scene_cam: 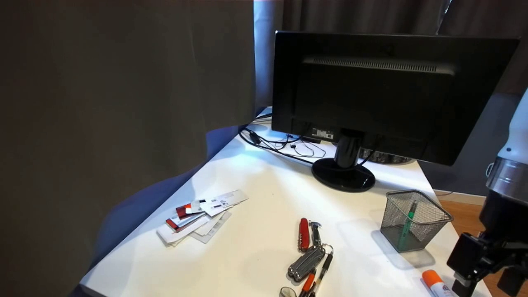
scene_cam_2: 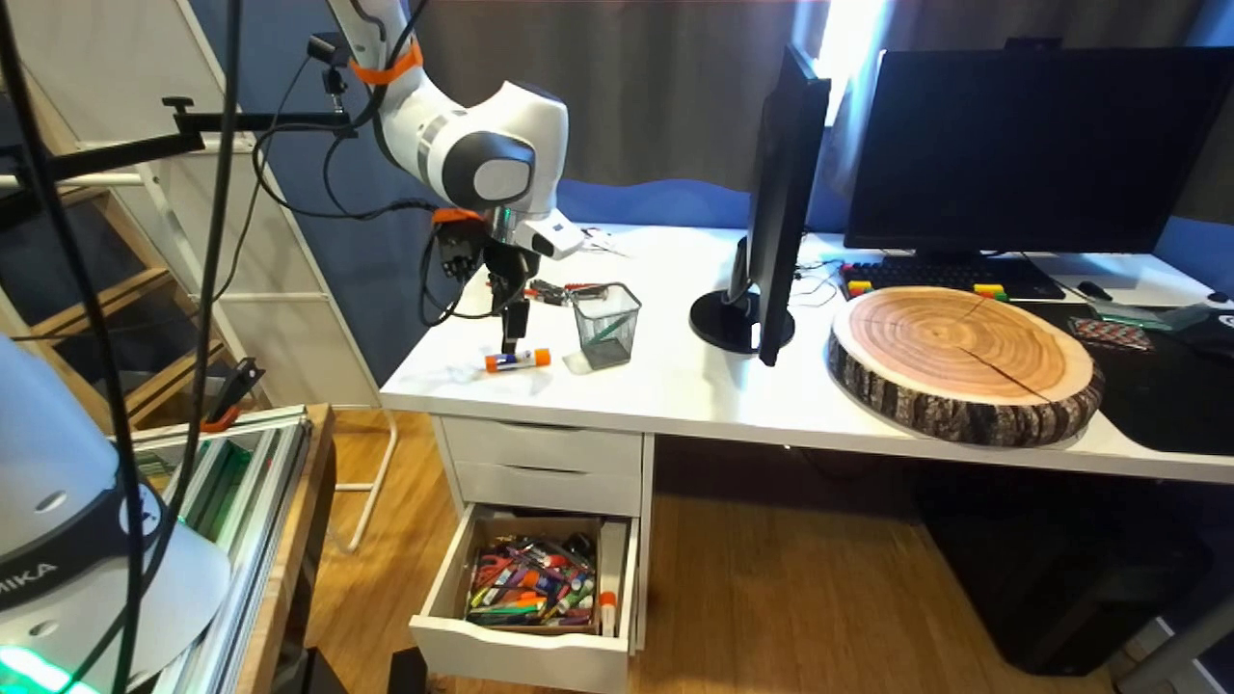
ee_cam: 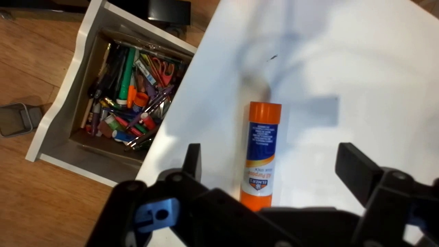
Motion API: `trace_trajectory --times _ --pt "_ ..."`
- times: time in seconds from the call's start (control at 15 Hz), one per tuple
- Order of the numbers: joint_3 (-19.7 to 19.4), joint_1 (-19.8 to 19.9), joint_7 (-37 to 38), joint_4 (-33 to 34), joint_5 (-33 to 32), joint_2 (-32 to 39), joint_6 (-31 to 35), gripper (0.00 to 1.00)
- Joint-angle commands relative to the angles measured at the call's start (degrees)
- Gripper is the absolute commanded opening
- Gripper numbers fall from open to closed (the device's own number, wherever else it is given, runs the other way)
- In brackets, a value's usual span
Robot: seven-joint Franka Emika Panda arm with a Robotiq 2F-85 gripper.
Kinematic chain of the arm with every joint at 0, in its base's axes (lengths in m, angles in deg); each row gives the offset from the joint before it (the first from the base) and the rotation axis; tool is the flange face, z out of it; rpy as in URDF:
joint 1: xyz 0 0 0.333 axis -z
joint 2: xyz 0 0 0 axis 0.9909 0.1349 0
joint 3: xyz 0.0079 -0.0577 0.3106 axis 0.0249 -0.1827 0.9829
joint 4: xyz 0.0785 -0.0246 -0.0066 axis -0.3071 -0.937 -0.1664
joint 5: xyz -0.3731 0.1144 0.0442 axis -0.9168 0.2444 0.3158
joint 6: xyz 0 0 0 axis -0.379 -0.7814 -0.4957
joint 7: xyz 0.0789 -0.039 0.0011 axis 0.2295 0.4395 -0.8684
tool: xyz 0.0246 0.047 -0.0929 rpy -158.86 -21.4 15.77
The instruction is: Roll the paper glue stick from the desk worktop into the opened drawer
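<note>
The paper glue stick (ee_cam: 261, 151), white and blue with orange ends, lies on its side on the white desk worktop (ee_cam: 315, 178) near its edge. It shows in both exterior views (scene_cam: 438, 284) (scene_cam_2: 518, 360); its near part is cut off in one of them. My gripper (ee_cam: 272, 161) is open and empty. In the wrist view its fingers stand wide apart, either side of the glue stick and not touching it. In an exterior view the gripper (scene_cam_2: 515, 333) is just above and behind it. The opened drawer (scene_cam_2: 521, 648) is below the worktop; it also shows in the wrist view (ee_cam: 72, 68).
A mesh cup (scene_cam_2: 605, 328) with a green pen stands beside the glue stick. A monitor (scene_cam: 371, 99), red knife (scene_cam: 304, 234), multitool (scene_cam: 306, 263) and papers (scene_cam: 206, 216) are on the worktop, with a wood slice (scene_cam_2: 964, 342). The drawer holds a box (ee_cam: 77, 113) of pens.
</note>
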Motion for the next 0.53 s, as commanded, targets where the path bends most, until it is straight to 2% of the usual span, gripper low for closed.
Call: trace_trajectory --times 0.0,0.27,0.47 --pt "-3.16 -3.15 4.4 2.42 -1.83 2.9 -0.7 1.0" --pt "-7.33 -7.24 9.93 4.24 -5.41 4.74 -0.53 1.0" --pt "-8.72 -8.81 12.43 5.56 -7.0 5.76 -0.61 1.0"
